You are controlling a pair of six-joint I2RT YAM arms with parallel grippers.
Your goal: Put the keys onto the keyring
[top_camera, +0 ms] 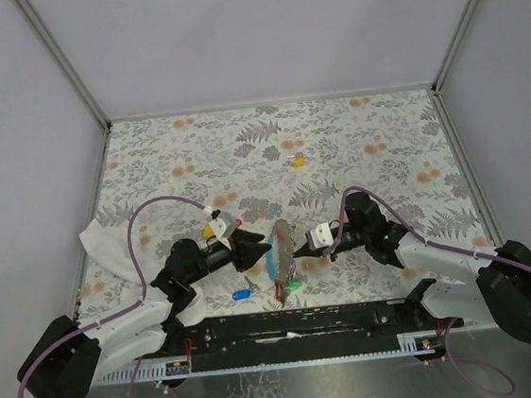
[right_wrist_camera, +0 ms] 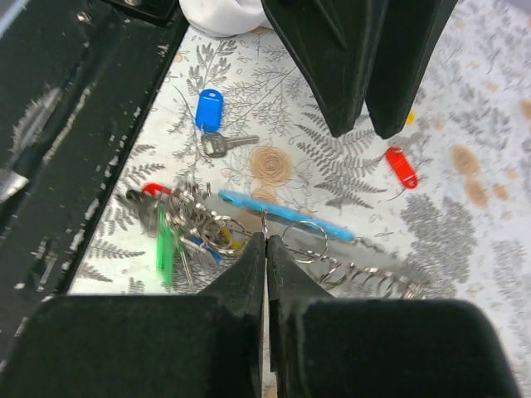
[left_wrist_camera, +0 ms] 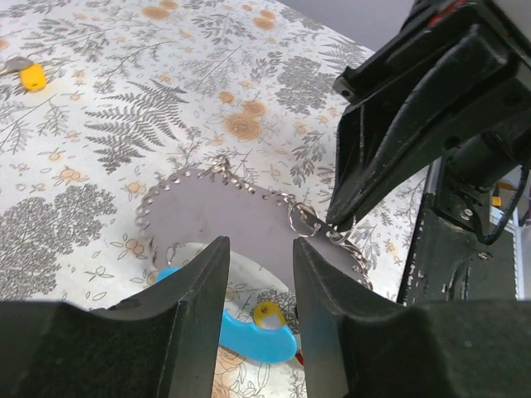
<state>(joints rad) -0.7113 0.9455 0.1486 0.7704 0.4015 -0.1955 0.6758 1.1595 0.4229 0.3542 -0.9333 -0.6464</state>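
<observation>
The keyring lies between my two grippers: a flat grey band with a light-blue strip along one side and a small metal ring (right_wrist_camera: 304, 240). A cluster of keys (right_wrist_camera: 178, 228), one of them green (right_wrist_camera: 163, 249), hangs on it. My right gripper (right_wrist_camera: 265, 236) is shut, pinching a thin metal loop of the keyring beside that ring. The left gripper (left_wrist_camera: 257, 249) is open just above the band, with nothing between its fingers. Loose keys lie around: a blue one (right_wrist_camera: 210, 109), a red one (right_wrist_camera: 401, 166) and a yellow one (top_camera: 297, 160) farther back.
A white cloth (top_camera: 109, 249) is bunched at the table's left edge beside the left arm. The black base rail (top_camera: 298, 324) runs along the near edge, close to the key cluster. Grey walls (top_camera: 257, 29) enclose the patterned table (top_camera: 354, 133).
</observation>
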